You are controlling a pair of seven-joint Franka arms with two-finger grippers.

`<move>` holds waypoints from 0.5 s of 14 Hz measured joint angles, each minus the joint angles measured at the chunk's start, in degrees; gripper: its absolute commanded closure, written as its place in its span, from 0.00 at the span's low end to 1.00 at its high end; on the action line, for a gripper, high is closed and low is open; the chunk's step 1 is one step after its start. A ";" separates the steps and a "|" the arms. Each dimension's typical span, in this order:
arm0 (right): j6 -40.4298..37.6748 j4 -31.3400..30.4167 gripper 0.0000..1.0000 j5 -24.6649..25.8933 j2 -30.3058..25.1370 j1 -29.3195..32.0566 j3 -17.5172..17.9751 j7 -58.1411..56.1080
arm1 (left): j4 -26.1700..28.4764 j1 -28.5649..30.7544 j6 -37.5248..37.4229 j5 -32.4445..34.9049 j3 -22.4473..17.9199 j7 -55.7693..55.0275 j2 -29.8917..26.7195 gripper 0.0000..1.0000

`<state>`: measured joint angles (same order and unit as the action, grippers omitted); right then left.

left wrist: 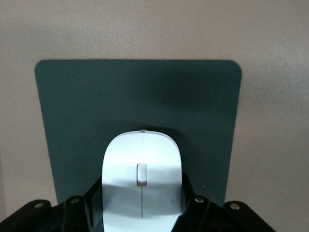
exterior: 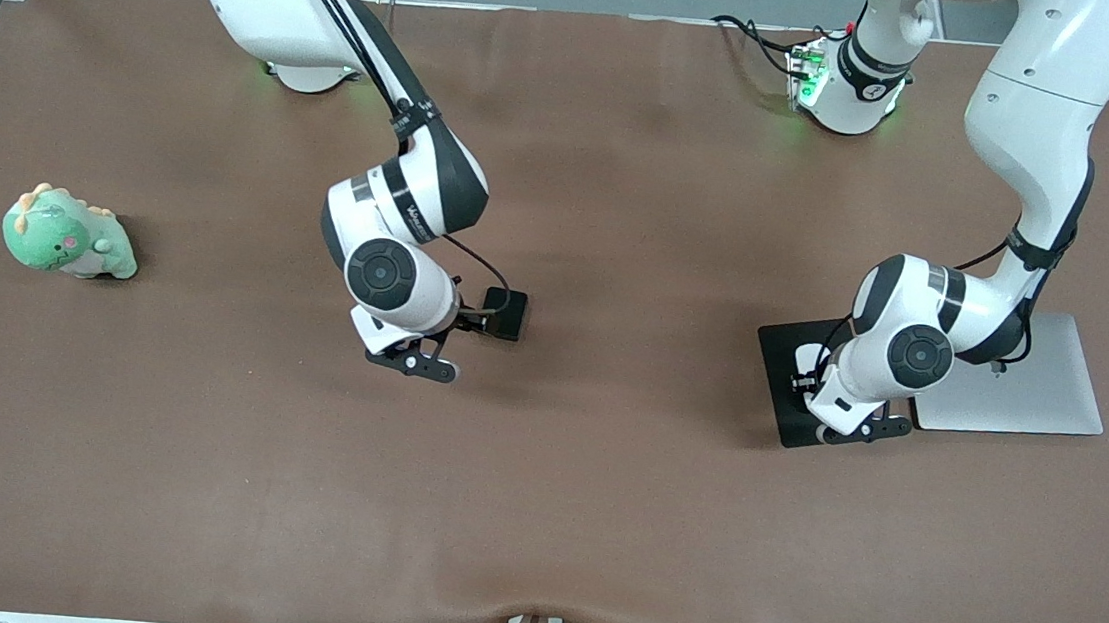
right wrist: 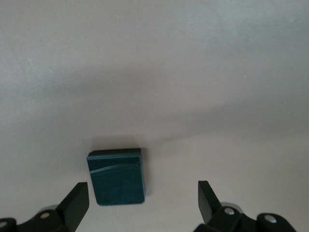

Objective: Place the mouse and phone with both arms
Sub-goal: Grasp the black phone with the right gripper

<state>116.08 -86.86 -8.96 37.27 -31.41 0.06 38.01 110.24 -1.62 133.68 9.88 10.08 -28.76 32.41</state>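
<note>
The white mouse (left wrist: 141,169) sits between the fingers of my left gripper (left wrist: 141,203), which is shut on its sides low over the matte black pad (left wrist: 137,96). I cannot tell whether the mouse touches the pad. In the front view my left gripper (exterior: 856,426) is over the pad (exterior: 787,347) and its hand hides most of the mouse. The black phone (right wrist: 117,178) lies flat on the brown table. My right gripper (right wrist: 142,203) is open and empty well above the table beside the phone. The phone (exterior: 506,313) and right gripper (exterior: 413,361) also show in the front view.
A silver closed laptop (exterior: 1030,388) lies beside the black pad, toward the left arm's end of the table. A green dinosaur toy (exterior: 67,235) sits toward the right arm's end. The brown table (exterior: 599,496) spreads nearer the front camera.
</note>
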 measured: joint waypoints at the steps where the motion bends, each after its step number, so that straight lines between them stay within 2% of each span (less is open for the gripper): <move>1: 0.95 0.01 0.00 0.00 0.58 -0.28 0.03 0.21 | 0.51 0.00 0.41 0.01 0.00 0.00 -0.15 0.86; 7: 7.31 -0.14 0.00 -0.01 4.64 -3.23 0.35 5.47 | 1.71 0.35 0.75 1.24 -0.02 0.00 -1.07 0.86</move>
<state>123.40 -87.01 -8.97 41.92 -34.64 0.41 43.49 111.96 -1.28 134.44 11.13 10.07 -28.76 31.34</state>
